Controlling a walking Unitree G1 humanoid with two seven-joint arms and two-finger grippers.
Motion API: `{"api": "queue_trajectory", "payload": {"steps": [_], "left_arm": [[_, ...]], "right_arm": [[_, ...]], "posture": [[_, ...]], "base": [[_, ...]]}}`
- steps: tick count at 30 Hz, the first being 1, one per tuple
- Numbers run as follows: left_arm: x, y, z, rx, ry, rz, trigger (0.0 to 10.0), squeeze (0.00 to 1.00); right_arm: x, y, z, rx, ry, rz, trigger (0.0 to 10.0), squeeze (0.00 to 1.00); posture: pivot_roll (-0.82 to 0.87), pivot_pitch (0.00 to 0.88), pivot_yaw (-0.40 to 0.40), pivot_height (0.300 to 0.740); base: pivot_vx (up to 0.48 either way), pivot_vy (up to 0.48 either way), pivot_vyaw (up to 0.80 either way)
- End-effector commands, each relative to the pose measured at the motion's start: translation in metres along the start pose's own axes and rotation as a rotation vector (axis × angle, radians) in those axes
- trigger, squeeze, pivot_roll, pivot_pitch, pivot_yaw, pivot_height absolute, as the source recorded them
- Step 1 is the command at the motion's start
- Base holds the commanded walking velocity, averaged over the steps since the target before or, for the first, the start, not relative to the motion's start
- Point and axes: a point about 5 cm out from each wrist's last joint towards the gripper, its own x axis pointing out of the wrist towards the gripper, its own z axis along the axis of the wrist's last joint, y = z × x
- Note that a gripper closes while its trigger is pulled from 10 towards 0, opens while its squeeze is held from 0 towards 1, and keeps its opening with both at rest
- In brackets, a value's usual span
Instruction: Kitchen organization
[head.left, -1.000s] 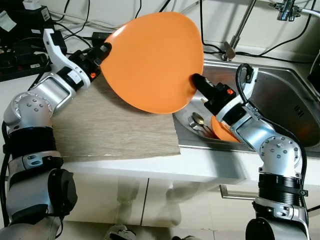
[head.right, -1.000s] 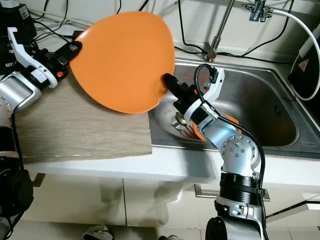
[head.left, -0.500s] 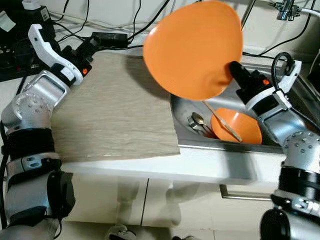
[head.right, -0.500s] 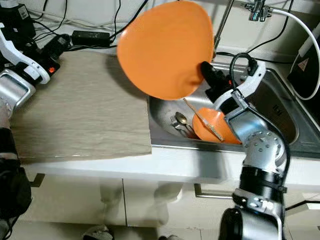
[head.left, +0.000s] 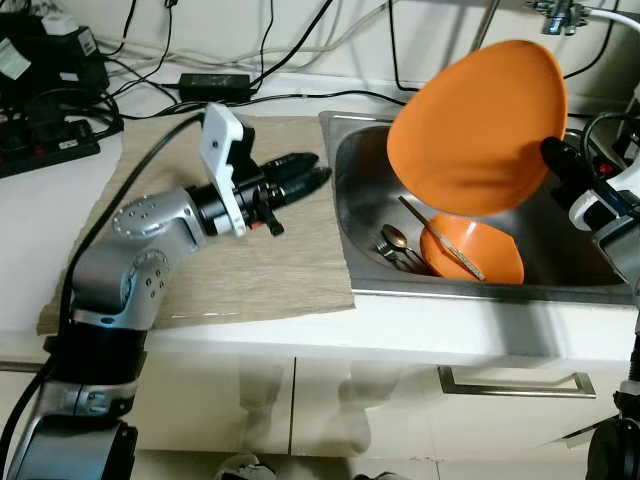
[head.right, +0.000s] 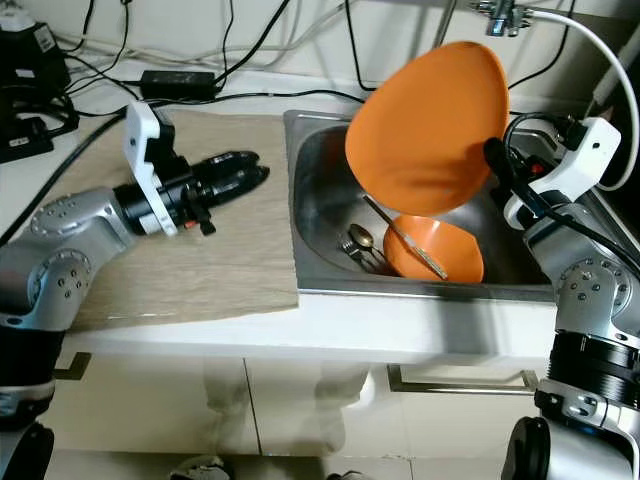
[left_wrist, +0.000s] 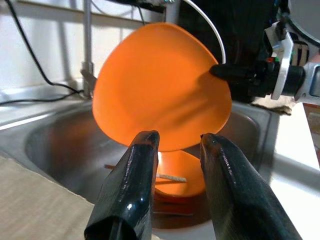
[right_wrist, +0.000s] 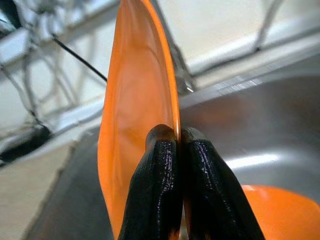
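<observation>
A large orange plate hangs tilted on edge over the steel sink. My right gripper is shut on its right rim, and the wrist view shows both fingers pinching the thin edge. Below the plate, an orange bowl sits in the sink with a thin utensil lying across it. A spoon and fork lie beside the bowl. My left gripper hovers over the beige mat near the sink's left edge. It points at the sink, open and empty.
A faucet rises behind the sink. Black cables, a power adapter and a power strip lie along the counter's back left. The white counter edge runs in front, above a drawer handle.
My left gripper let go of the plate and swung from the mat's back left to its right side. My right gripper carried the plate rightward over the sink.
</observation>
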Motion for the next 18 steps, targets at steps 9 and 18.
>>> {"api": "queue_trajectory", "payload": {"steps": [9, 18], "left_arm": [[0.012, -0.009, -0.012, 0.035, 0.043, 0.059, 10.0, 0.00], [0.013, -0.016, -0.019, 0.030, 0.086, 0.040, 10.0, 0.00]], "right_arm": [[0.016, -0.010, -0.036, 0.051, 0.115, -0.025, 0.0, 0.00], [0.035, -0.004, -0.071, 0.048, 0.233, -0.014, 0.0, 0.00]], "posture": [[-0.02, 0.017, -0.036, 0.740], [-0.01, 0.012, -0.034, 0.740]], "base": [[0.000, 0.000, 0.00], [0.000, 0.000, 0.00]]}}
